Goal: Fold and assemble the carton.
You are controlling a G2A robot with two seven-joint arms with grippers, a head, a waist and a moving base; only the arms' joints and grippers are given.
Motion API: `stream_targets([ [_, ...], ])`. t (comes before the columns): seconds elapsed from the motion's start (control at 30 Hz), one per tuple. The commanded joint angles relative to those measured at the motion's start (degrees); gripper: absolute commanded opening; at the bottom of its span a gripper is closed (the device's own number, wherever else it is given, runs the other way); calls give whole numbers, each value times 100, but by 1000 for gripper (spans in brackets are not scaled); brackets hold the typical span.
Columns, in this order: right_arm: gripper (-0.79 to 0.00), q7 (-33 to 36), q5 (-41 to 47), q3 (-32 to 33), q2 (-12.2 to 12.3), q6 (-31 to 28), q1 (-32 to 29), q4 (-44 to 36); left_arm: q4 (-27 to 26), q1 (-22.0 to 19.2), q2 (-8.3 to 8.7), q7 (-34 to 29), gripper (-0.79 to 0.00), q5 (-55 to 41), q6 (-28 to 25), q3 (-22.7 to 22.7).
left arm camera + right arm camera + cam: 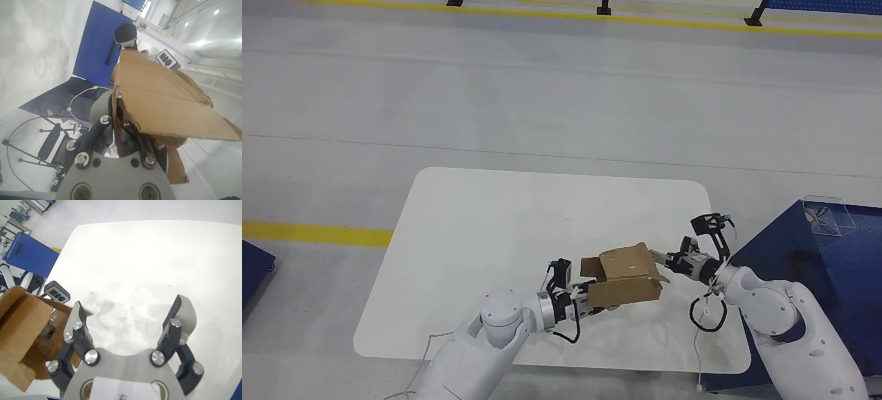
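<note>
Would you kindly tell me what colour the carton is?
The carton is plain brown cardboard, shown best in the left wrist view.

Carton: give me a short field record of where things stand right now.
carton: brown, partly folded, flaps not closed, over the near half of the table between the two arms
left claw: shut on a carton panel
right claw: open, nothing in it, beside the carton's other end
table: white, rounded corners
task state: carton not yet assembled
</note>
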Motion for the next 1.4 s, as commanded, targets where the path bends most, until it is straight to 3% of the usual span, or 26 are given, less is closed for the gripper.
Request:
stream_targets([
  [0.0, 0, 62, 179, 188, 22, -126, -60, -56, 50, -35, -5, 28, -785, -28, 38, -4],
  [0.2, 0, 350, 392, 425, 73, -569, -454, -467, 111, -121, -39, 233, -785, 67, 49, 101],
  [0.57, 0, 20, -216, -97, 15, -254, -546, -603, 54, -76, -56, 605, -785, 487, -138, 246],
  [1.03, 0, -54, 99, 243, 37, -252, -539, -491, 64, 5, -36, 474, -785, 274, -184, 93],
  [1.37, 0, 156, -39, 491, 92, -591, -807, -516, 33, 78, -12, 581, -785, 142, -207, -80],
])
